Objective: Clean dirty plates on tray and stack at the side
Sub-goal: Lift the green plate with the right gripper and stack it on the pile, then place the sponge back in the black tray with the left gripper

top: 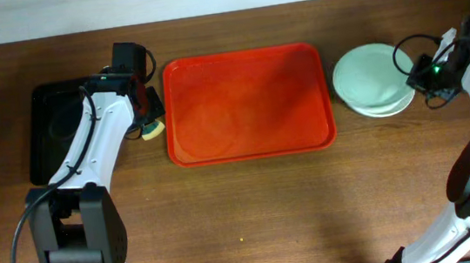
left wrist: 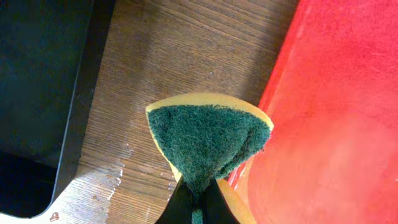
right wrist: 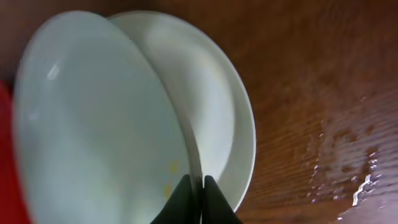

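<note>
The red-orange tray lies in the middle of the table with no plates on it. Plates are stacked to its right: a pale mint-green plate on top of a white one. My right gripper is shut on the right rim of the mint-green plate, which has small yellowish smears near my fingers and sits tilted over the white plate. My left gripper is shut on a yellow-and-green sponge just off the tray's left rim.
A black tray lies at the left, under my left arm; its edge shows in the left wrist view. Water drops wet the wooden table by the plates and beside the black tray.
</note>
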Action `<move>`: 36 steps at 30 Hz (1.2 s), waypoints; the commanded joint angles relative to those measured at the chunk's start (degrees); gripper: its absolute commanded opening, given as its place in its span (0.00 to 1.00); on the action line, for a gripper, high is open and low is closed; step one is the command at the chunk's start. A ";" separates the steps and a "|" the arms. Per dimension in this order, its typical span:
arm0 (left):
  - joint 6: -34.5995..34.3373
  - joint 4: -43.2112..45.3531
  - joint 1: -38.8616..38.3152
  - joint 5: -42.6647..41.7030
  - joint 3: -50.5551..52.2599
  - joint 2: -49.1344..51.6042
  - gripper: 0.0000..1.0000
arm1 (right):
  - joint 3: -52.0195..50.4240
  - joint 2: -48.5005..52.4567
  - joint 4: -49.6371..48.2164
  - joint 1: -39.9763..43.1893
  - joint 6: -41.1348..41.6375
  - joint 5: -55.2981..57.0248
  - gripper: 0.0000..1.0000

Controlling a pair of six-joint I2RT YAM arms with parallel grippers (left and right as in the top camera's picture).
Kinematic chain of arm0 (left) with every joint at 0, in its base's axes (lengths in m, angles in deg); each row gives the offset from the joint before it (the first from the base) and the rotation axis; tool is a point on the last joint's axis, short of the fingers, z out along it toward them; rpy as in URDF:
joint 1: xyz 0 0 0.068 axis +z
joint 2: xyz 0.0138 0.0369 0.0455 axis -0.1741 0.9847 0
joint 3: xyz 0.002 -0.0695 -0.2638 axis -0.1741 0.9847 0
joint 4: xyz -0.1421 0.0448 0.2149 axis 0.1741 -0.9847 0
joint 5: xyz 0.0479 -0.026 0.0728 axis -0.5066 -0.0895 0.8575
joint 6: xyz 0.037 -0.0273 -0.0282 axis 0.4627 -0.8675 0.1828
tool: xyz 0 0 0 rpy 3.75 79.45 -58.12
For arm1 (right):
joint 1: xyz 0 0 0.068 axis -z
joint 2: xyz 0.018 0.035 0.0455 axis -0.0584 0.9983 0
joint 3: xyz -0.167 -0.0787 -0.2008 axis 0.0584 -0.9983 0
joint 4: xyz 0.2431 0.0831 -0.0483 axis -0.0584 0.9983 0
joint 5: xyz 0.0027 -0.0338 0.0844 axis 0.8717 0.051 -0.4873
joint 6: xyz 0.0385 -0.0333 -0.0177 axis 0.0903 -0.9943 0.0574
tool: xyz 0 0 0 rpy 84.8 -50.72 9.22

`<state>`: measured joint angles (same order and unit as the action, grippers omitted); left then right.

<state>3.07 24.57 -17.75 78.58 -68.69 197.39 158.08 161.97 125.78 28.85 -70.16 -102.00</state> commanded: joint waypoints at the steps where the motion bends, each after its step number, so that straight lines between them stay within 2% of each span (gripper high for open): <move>1: 0.33 0.20 0.24 -0.22 0.17 -0.83 0.00 | -2.45 -1.38 -1.73 0.02 7.56 9.11 0.07; 2: 0.31 0.37 0.24 -0.22 0.17 -0.83 0.00 | -2.73 -1.38 -2.05 0.02 7.52 8.96 0.16; 4: 0.31 0.61 0.24 -0.24 0.17 -0.83 0.00 | -2.73 -1.40 -1.38 0.02 6.93 8.87 0.15; 5: 0.31 0.66 0.24 -0.24 0.17 -0.83 0.00 | -2.62 -1.70 -0.83 0.02 6.91 7.21 0.26; 6: 0.26 1.25 0.28 -0.33 0.17 -0.83 0.00 | -1.86 -2.75 0.85 0.02 6.93 4.57 0.49; 7: 0.26 2.25 0.28 -0.87 0.17 -0.83 0.00 | -1.09 -4.96 2.64 -0.02 6.97 2.01 0.64; 8: 0.28 3.04 0.72 -0.35 0.17 -0.83 0.00 | -1.07 -8.26 3.87 -0.39 7.17 0.02 0.89; 9: 0.28 4.61 2.56 2.10 0.17 -0.79 0.00 | -1.07 -12.52 6.27 -1.33 8.46 -0.24 0.99; 11: 0.26 7.96 8.37 3.69 0.39 -0.76 0.00 | -1.14 -19.08 10.54 -4.26 9.07 -0.09 0.99; 14: 0.28 13.90 16.98 3.72 0.50 0.02 0.00 | -1.40 -24.79 13.11 -15.85 9.07 0.37 0.99; 15: 0.31 15.67 19.08 3.52 0.50 1.64 0.00 | -1.40 -24.87 12.76 -20.94 9.11 3.82 0.99; 17: 0.33 18.14 20.87 -0.61 0.50 6.82 0.00 | -1.40 -24.87 12.55 -30.36 12.13 13.16 0.99; 21: 1.92 21.66 20.92 -0.15 0.50 14.16 0.00 | -1.40 -24.90 11.63 -44.70 13.42 24.28 0.99; 22: 2.03 21.64 20.92 0.70 0.50 14.88 0.31 | -1.40 -25.29 11.67 -48.26 14.62 28.30 0.99; 23: 2.03 21.62 20.92 0.68 0.48 14.88 0.89 | -1.40 -25.75 11.69 -49.29 14.60 28.48 0.99; 24: 2.03 21.51 20.92 0.70 0.20 13.92 0.99 | -1.40 -26.73 11.93 -50.03 14.60 28.48 0.99; 27: 1.99 15.76 20.92 0.50 -1.11 2.49 0.99 | -1.40 -33.97 15.23 -50.31 14.45 28.46 0.99; 28: 2.01 12.17 20.92 -1.84 -1.11 -2.62 0.99 | -1.40 -36.26 17.29 -50.29 14.64 28.44 0.99; 31: 2.01 0.24 20.48 -17.42 -1.11 -15.80 0.99 | -1.40 -47.84 26.67 -50.29 19.30 28.02 0.99; 32: 2.05 -3.45 19.41 -19.19 -1.03 -19.76 0.99 | -1.44 -53.24 30.91 -50.29 19.78 27.85 0.99; 34: 4.92 -8.11 17.16 -19.02 0.94 -25.66 0.99 | -2.38 -60.96 34.91 -50.29 19.78 27.82 0.99; 36: 5.88 -8.96 14.36 -18.60 6.58 -33.22 0.99 | -4.81 -67.67 36.28 -50.29 21.11 27.78 0.99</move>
<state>6.54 15.85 -0.94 61.38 -67.29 171.80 155.58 98.65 161.36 -21.25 -51.03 -74.68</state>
